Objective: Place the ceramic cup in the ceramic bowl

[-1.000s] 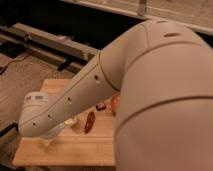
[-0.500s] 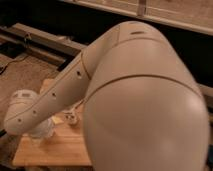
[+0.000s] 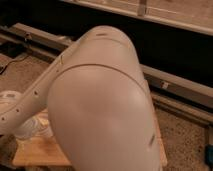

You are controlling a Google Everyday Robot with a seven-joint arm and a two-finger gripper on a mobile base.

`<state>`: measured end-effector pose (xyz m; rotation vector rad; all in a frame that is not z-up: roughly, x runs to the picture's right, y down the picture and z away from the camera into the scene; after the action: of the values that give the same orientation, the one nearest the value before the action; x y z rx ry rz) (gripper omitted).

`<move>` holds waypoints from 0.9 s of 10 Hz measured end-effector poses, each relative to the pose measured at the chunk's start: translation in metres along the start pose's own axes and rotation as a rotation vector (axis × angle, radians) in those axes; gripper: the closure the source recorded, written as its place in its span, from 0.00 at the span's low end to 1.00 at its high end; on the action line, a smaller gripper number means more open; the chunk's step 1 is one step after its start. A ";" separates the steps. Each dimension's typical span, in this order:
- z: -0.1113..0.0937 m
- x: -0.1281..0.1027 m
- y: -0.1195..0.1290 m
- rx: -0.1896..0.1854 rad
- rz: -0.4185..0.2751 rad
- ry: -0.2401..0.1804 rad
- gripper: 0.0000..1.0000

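My pale arm [image 3: 100, 100] fills most of the camera view, and its forearm slants down to the lower left. The gripper [image 3: 31, 131] sits at the end of it as a pale shape just above the wooden board [image 3: 40, 152], largely covered by the wrist. The ceramic cup and the ceramic bowl are both hidden behind the arm. Whether the gripper holds anything does not show.
A metal rail [image 3: 175, 85] runs diagonally behind the board, with a dark wall above it. Speckled floor [image 3: 190, 135] lies to the right of the board. A dark cable lies on the ground at the far left [image 3: 10, 62].
The arm's bulky elbow has swung to the left and now covers the board's middle. The reddish and orange items seen there earlier are hidden. The wrist has shifted left.
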<state>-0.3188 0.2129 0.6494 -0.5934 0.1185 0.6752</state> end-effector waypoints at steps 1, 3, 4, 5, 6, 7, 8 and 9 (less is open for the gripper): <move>0.002 -0.011 -0.002 0.000 0.004 0.001 0.20; 0.005 -0.028 -0.006 -0.004 0.016 0.005 0.20; 0.007 -0.032 -0.004 -0.008 0.018 0.007 0.20; 0.010 -0.033 -0.004 -0.005 0.016 0.015 0.20; 0.016 -0.034 0.001 -0.004 0.004 0.023 0.20; 0.021 -0.034 0.005 -0.001 -0.005 0.029 0.20; 0.027 -0.034 0.012 -0.003 -0.017 0.033 0.20; 0.034 -0.032 0.014 -0.005 -0.028 0.036 0.20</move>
<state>-0.3554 0.2228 0.6805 -0.6114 0.1418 0.6378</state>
